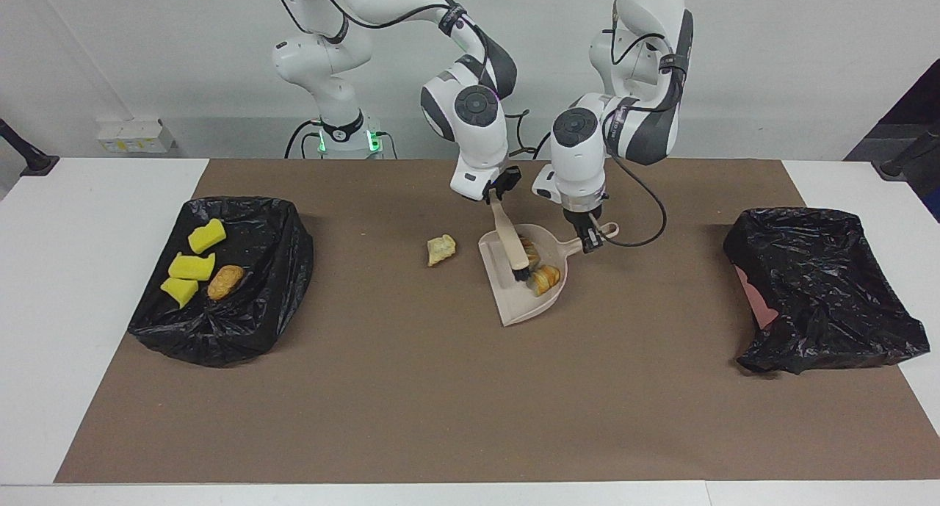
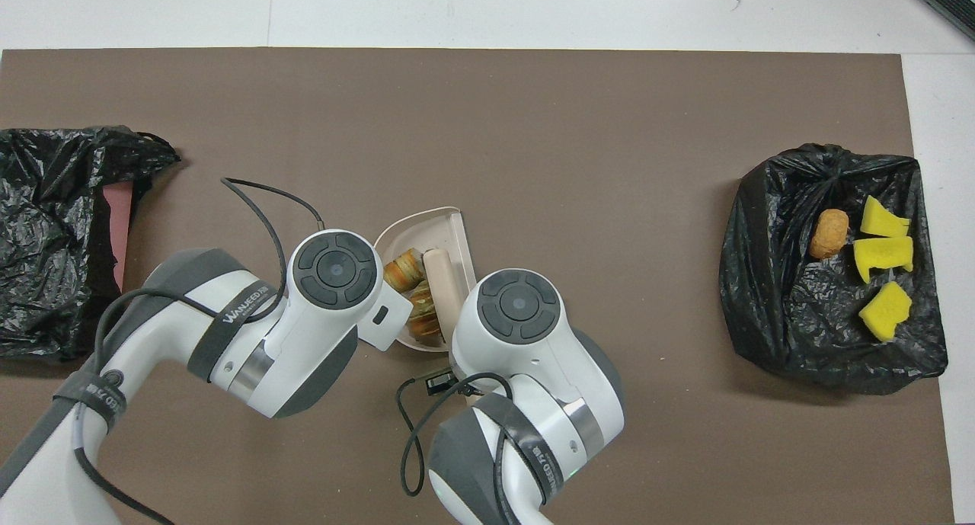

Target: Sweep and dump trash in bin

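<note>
Trash in dustpan; right tool clenched on brush, left tool on dustpan handle.

Left gripper, right gripper: fingers clamped, side by side.

The dustpan looks like smooth matt beige plastic, and so does the brush handle. Both bin bags are thin glossy black plastic, much wrinkled. The brown mat looks like matt paper. The yellow chunks look spongy and rough.
</note>
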